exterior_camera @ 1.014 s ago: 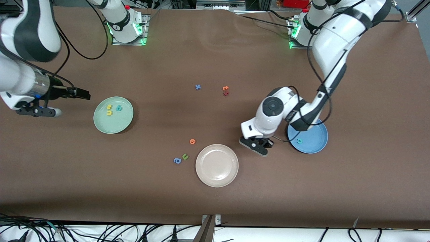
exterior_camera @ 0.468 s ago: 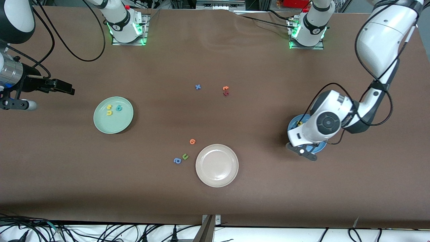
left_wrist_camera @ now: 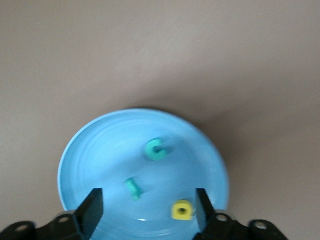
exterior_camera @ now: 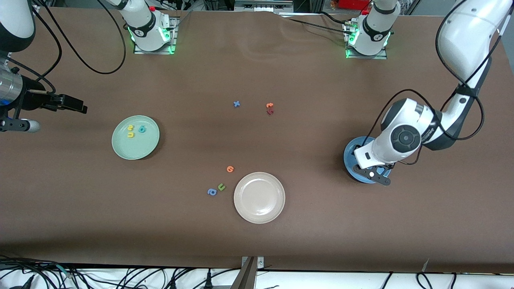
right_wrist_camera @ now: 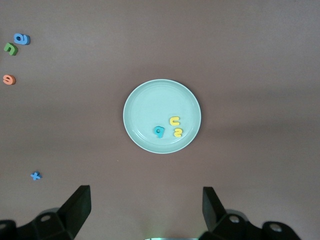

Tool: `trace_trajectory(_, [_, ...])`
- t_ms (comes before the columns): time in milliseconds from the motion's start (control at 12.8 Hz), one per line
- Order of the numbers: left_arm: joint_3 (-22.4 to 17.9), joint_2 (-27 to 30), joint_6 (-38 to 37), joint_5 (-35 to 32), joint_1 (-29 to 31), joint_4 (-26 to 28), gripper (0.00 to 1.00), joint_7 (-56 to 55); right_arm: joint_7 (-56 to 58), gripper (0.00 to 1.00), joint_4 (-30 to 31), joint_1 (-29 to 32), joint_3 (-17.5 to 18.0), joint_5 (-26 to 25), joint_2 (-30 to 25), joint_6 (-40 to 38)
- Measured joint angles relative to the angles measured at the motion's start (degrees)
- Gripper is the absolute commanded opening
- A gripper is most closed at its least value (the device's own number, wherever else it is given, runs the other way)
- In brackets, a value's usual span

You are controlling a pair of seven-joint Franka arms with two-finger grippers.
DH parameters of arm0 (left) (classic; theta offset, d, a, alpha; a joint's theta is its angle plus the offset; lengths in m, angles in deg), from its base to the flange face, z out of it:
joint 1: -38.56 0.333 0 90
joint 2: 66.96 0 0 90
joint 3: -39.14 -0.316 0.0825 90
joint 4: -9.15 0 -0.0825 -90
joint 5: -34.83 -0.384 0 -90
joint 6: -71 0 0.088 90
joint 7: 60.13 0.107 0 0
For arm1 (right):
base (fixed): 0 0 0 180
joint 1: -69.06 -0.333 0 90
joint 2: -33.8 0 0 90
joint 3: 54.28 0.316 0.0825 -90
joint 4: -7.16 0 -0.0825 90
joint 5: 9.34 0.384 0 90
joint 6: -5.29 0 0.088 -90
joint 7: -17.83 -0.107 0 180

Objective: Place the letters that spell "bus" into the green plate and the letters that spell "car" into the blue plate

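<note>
Because both words look sorted, my left gripper point(left_wrist_camera: 147, 210) hangs spread and empty over the round medium-blue plate point(left_wrist_camera: 90, 150), where the teal foam "c" point(left_wrist_camera: 156, 149), teal "t" point(left_wrist_camera: 133, 189) and yellow "a" point(left_wrist_camera: 182, 210) lie apart. My right gripper point(right_wrist_camera: 145, 207) waits spread above the table beside the pale mint-green plate point(right_wrist_camera: 145, 100), which holds the teal "b" point(right_wrist_camera: 159, 131), yellow "u" point(right_wrist_camera: 174, 120) and yellow "s" point(right_wrist_camera: 177, 132).

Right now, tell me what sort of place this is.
Likely a robotics lab bench: arm bases bolted to a brown table, loose cables along its edge, foam letters sorted onto plates.
</note>
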Motion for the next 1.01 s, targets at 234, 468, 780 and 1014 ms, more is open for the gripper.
trace_trajectory(234, [1.33,6.29,-9.56,8.31,-0.13,-5.45,1.00,-0.34,0.00,0.99,-0.30,2.80,2.49,0.00,-0.66,-0.11])
trace_trajectory(468, [1.22,13.62,-19.42,10.17,0.66,-11.04,1.00,-0.42,0.00,0.99,-0.31,3.16,2.67,0.00,-1.05,-0.22])
trace_trajectory(780, [-11.25,25.91,-22.60,23.39,-2.11,-11.89,1.00,1.00,0.00,0.99,-0.35,3.18,2.98,0.00,-1.15,-0.29])
trace_trajectory(1014, [-24.56,32.46,-25.37,27.10,-12.62,-11.21,1.00,2.09,-0.01,0.99,-0.35,3.22,3.01,0.00,-1.15,-0.33])
